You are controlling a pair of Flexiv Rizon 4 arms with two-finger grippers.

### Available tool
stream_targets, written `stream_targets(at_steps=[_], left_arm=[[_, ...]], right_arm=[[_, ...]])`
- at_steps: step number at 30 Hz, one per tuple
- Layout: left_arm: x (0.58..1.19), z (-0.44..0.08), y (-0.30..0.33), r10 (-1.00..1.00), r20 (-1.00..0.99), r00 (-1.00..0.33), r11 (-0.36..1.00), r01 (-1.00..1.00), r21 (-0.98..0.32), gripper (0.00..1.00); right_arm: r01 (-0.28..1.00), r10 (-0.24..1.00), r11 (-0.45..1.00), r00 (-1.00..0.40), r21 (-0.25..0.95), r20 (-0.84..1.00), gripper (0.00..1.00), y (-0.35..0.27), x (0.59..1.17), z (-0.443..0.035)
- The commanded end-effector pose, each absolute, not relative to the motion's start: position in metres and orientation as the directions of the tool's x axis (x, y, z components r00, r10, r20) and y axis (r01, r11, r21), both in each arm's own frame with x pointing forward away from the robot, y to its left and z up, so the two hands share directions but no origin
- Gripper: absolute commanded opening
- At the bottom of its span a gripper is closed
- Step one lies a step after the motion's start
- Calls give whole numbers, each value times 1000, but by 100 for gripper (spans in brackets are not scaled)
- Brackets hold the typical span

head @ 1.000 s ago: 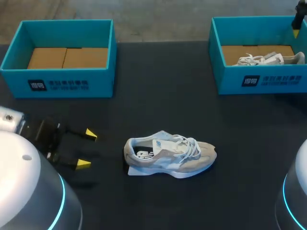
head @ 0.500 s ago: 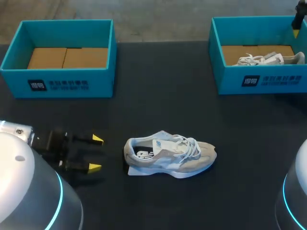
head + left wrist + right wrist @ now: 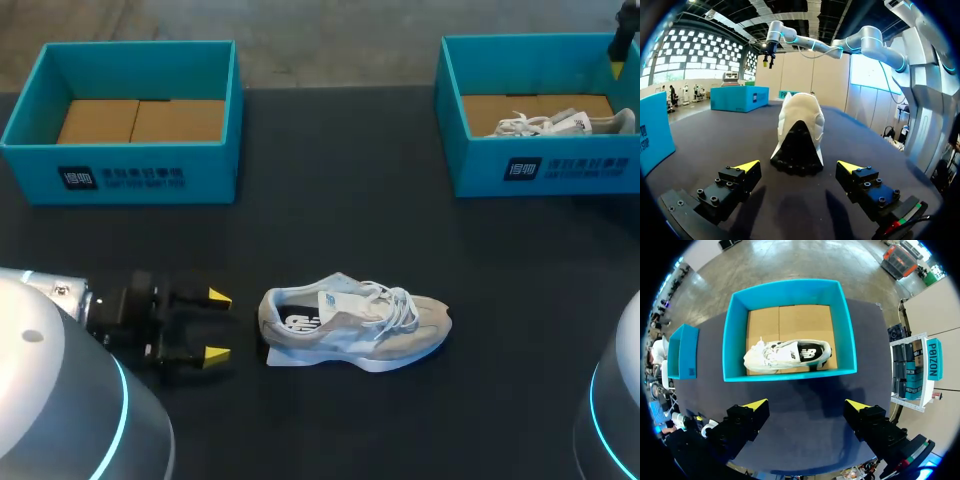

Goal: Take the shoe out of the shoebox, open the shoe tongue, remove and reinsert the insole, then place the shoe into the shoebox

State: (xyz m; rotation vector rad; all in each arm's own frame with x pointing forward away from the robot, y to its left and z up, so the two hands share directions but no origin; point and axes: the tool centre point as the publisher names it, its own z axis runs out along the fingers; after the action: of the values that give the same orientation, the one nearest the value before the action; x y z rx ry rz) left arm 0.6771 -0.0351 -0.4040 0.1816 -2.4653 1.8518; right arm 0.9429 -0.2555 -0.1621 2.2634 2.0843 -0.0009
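- the shoe (image 3: pixel 355 325) stands on its sole in the middle of the bench (image 3: pixel 330 200), out of any box, with its toe to my right and its heel toward my left arm.
- its laces are done up and the insole shows dark inside the collar, so i judge the tongue and insole steps are yet to come.
- my left jaws are released and spread wide, holding nothing. their yellow tips (image 3: pixel 218 297) sit low, just short of the heel and not touching it.
- in the left wrist view the heel of the shoe (image 3: pixel 799 132) is straight ahead, centred in the gap between the fingers.
- the step in hand looks like bracing the heel. to do it well i should come in level and straight, let one finger pass each side of the heel cup, and close only once both sides are flanked.
- i should close gently, because a one-sided nudge would likely slide or spin the shoe on the smooth bench.
- my right jaws are released too, empty, high above the right shoebox (image 3: pixel 790 372), where a second shoe (image 3: pixel 787 356) lies on the cardboard floor.
- the left shoebox (image 3: pixel 130 175) stands at the far left, holding no shoe.
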Motion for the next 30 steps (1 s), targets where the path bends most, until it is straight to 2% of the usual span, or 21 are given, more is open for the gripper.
stream_targets(at_steps=[1,30], left_arm=[[675,-411,-42,-85,108,-991,250,-126,-960,100],[682,-409,-70,-106,77,-991,200,-97,-975,100]], right_arm=[[995,995,-83,85,48,-45,100,-255,942,-162],[995,995,-83,85,48,-45,100,-255,942,-162]])
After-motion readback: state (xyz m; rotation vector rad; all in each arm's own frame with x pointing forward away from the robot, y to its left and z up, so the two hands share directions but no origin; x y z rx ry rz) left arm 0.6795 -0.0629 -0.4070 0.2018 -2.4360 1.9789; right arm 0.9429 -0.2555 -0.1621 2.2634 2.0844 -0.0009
